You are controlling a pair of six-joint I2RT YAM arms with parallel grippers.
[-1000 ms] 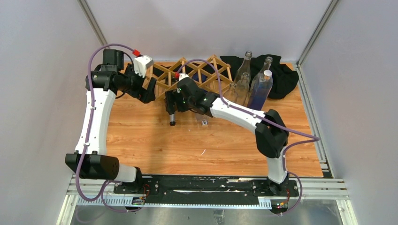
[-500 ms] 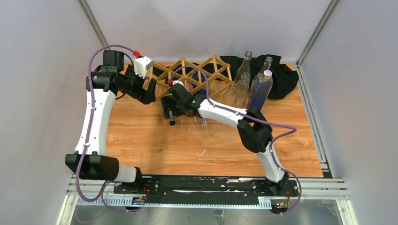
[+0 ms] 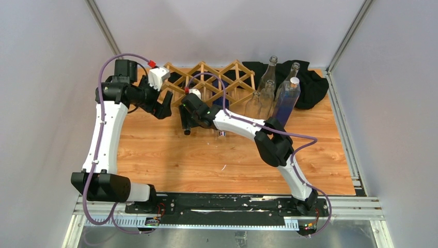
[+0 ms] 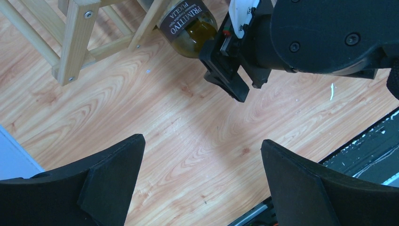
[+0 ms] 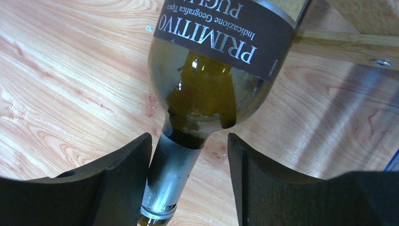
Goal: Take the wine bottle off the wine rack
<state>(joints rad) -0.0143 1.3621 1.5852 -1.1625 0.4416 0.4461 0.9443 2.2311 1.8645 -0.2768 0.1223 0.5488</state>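
Fingers of the right gripper stand spread on either side of the neck of the wine bottle, not pinching it, the bottle's body lodged in the left part of the wine rack at the table's far side, while the left gripper hangs wide apart and empty just left.

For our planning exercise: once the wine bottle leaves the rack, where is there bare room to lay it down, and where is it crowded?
Free: the bare table between the arm bases and the right gripper, out to the near right corner. Crowded: the back, with wine rack, clear bottles and black cloth.
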